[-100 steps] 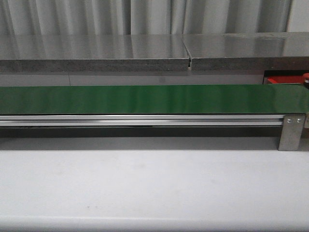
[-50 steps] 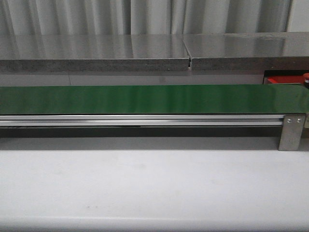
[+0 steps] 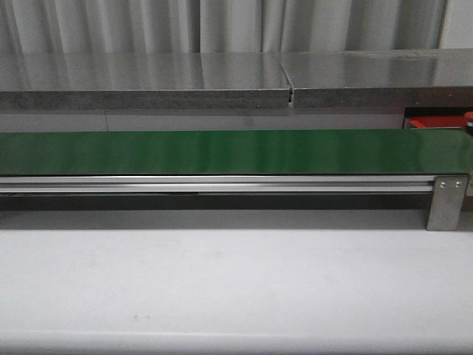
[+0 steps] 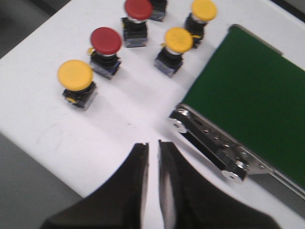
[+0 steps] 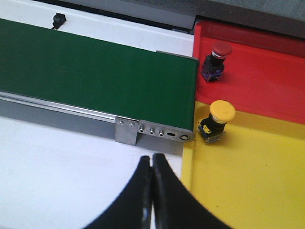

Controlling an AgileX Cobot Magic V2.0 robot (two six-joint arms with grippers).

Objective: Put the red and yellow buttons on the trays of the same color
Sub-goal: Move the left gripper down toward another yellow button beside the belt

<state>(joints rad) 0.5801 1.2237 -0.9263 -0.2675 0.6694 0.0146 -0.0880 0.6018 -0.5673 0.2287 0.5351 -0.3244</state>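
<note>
fingers of our left gripper (image 4: 152, 148) are nearly pressed together, holding nothing; five buttons, such as a yellow button (image 4: 75, 76), wait beyond them. our right gripper (image 5: 152, 164) is closed, red tray (image 5: 267, 71) and yellow tray (image 5: 252, 181) just ahead. we risk knocking crowded neighbours if we descend unopened.

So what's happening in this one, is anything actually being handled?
Nothing is held right now. The left end effector hovers nearly shut and empty over the white table, near five waiting buttons: three yellow, two red. The right end effector is shut and empty by the green belt. One red button already sits on the red tray, one yellow button on the yellow tray.
</note>
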